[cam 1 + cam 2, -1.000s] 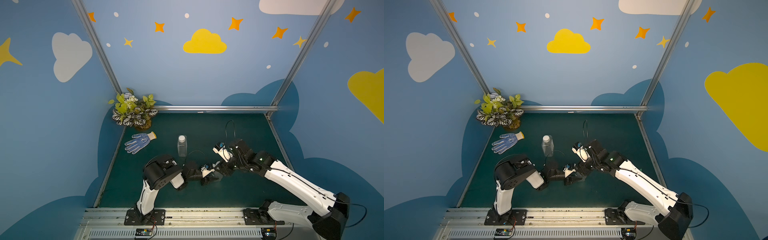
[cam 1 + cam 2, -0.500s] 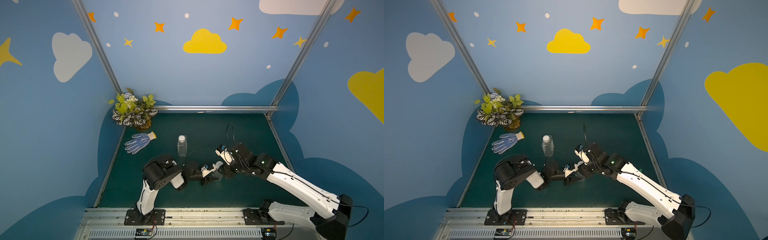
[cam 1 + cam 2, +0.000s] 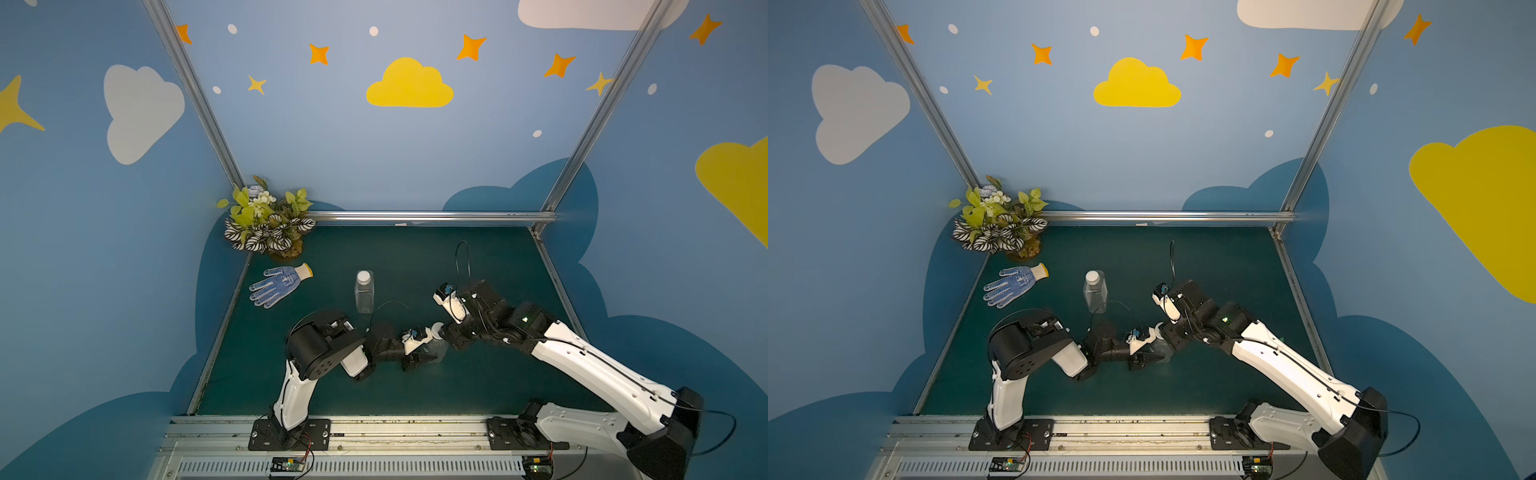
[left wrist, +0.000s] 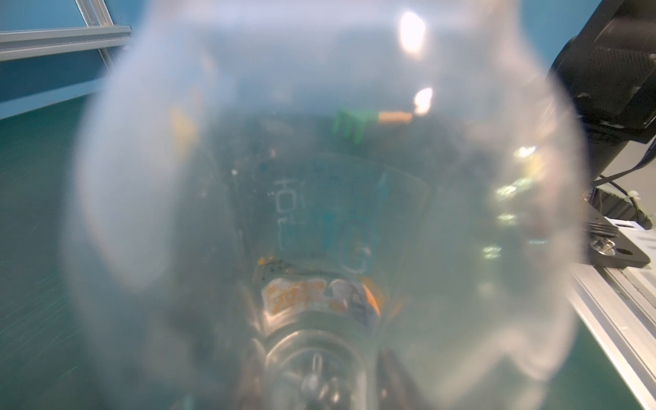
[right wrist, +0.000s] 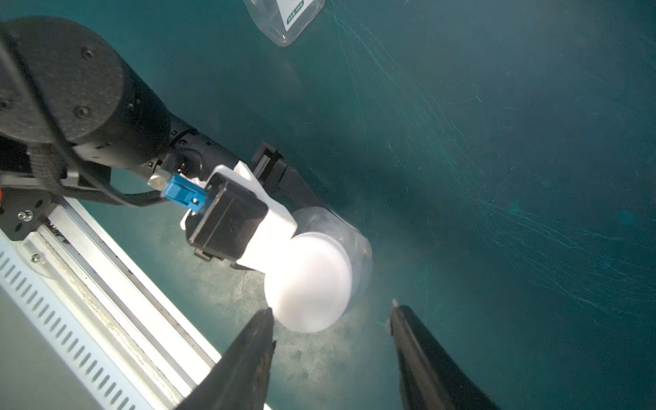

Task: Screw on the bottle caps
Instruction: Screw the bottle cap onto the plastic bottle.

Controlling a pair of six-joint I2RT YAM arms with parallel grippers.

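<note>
Table (image 3: 478, 270): the capped rectangular bottle (image 3: 364, 293) is stood mid-table. The round bottle (image 5: 358, 241) is pinched by the left gripper (image 3: 428, 350) near the front edge. Its cap (image 5: 309, 280) is approached by the right gripper (image 5: 330, 309), jaws spread. Second capping is judged underway; closing on the cap and then twisting is called for.

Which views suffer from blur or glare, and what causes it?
Left wrist view: the round bottle fills the frame, blurred, with bright glare spots. Right wrist view: the cap is washed-out white. Both top views: sharp, evenly lit.
</note>
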